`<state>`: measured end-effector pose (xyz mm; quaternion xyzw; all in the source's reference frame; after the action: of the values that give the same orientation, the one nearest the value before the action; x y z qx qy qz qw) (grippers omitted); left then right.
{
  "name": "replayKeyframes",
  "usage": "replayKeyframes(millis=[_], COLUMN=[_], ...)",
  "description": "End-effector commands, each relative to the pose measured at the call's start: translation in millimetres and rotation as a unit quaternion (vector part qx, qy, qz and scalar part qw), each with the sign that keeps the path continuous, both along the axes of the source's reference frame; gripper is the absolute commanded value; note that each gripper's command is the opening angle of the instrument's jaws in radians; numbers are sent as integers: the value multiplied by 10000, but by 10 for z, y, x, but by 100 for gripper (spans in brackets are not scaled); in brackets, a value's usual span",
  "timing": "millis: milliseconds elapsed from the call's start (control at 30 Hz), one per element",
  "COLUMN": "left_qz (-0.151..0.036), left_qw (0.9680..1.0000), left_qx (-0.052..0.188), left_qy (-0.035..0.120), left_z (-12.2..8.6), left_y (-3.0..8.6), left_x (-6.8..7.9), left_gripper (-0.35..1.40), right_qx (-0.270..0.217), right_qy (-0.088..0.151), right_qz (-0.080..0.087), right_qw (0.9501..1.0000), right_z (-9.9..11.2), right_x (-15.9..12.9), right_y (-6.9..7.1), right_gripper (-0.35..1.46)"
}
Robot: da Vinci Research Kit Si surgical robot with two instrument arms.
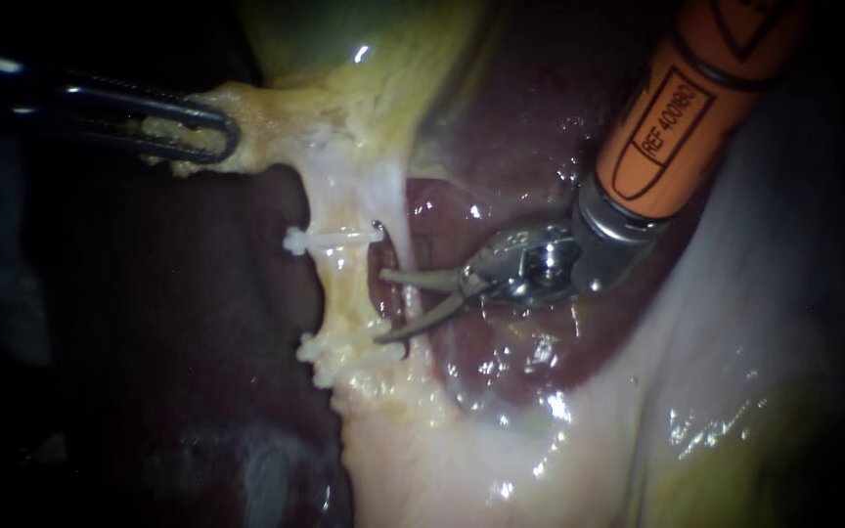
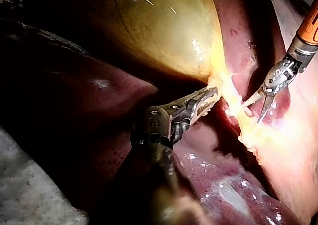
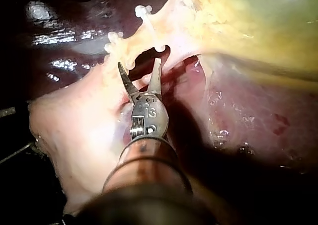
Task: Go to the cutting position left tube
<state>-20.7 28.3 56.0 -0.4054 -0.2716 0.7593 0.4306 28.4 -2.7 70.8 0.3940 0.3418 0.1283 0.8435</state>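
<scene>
Dark red liver (image 1: 515, 186) fills the background of the endoscope view, with the yellow-green gallbladder (image 1: 364, 34) at top centre. At upper left the left instrument (image 1: 202, 127) is clamped on yellow tissue (image 1: 246, 122) below the gallbladder, and this appears to hold the strand taut. The tube (image 1: 349, 293) runs down the centre-left of the frame, with one white clip (image 1: 330, 238) above and more clips (image 1: 339, 354) bunched below.

The right instrument (image 1: 388, 305) enters from the upper right with its two blades spread apart. Their tips lie at the tube's right edge, on the bare stretch between the clips. The right wrist view likewise shows the open blades pointing at that stretch.

By my judgement the approach is almost complete, since height and aim look right. What seems left is a slight advance so the tube sits fully between the blades. I cannot tell whether the tips already pass around it.
</scene>
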Motion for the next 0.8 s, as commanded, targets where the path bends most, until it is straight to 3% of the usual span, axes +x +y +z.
replayKeyframes(millis=[33, 200, 333, 633, 800], left_qz=[-1, 9, 8, 7, 5], left_qw=[10000, 10000, 10000, 10000, 10000], left_qx=[-4, 3, 2, 0, -2], left_qy=[1, -6, -6, -4, -3], left_z=[1, 1, 1, 1, 1], left_y=[0, 0, -1, -1, -2], left_x=[0, 0, 0, 0, -1], left_gripper=[-35, -35, -35, -35, -35], right_qx=[20, 100, 299, 564, 715], right_qy=[-17, -61, 182, 385, 481], right_qz=[12, 85, 331, 419, 572], right_qw=[10000, 9999, 9988, 9968, 9946], right_z=[2, 6, 7, 7, 7], right_x=[0, 1, 6, 20, 30], right_y=[0, 3, 4, 5, 5], right_gripper=[141, 141, 143, 143, 143])
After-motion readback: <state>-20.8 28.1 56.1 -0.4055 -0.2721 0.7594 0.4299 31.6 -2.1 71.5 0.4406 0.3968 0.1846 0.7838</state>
